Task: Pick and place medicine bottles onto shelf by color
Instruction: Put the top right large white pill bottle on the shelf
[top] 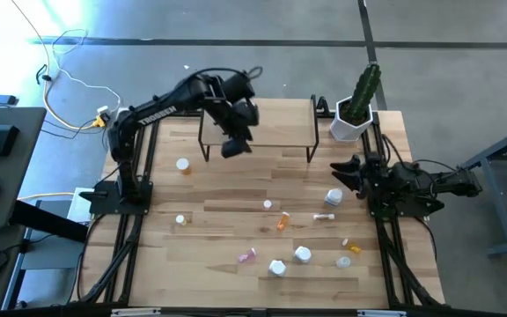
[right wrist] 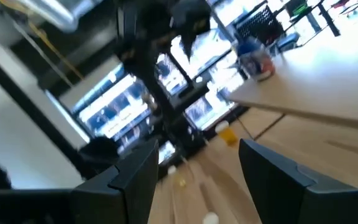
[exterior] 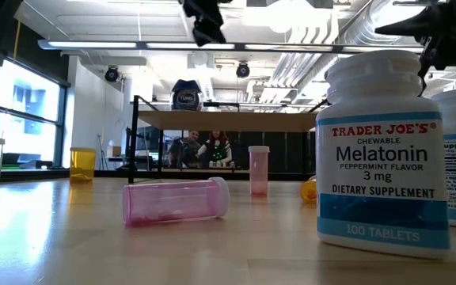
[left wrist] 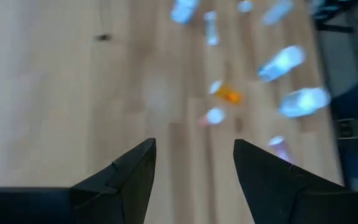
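We are counting about ten medicine bottles (top: 282,221) lying scattered, axes mixed; left gripper (top: 233,146) and right gripper (top: 345,173) are both standing half open, empty.

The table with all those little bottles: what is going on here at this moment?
Two robot arms work at a wooden table strewn with medicine bottles. The left gripper hangs open and empty near the shelf, where a blue-lidded jar already stands. The right gripper waits open at the table's right side, near the plant pot. Most bottles are not yet shelved.
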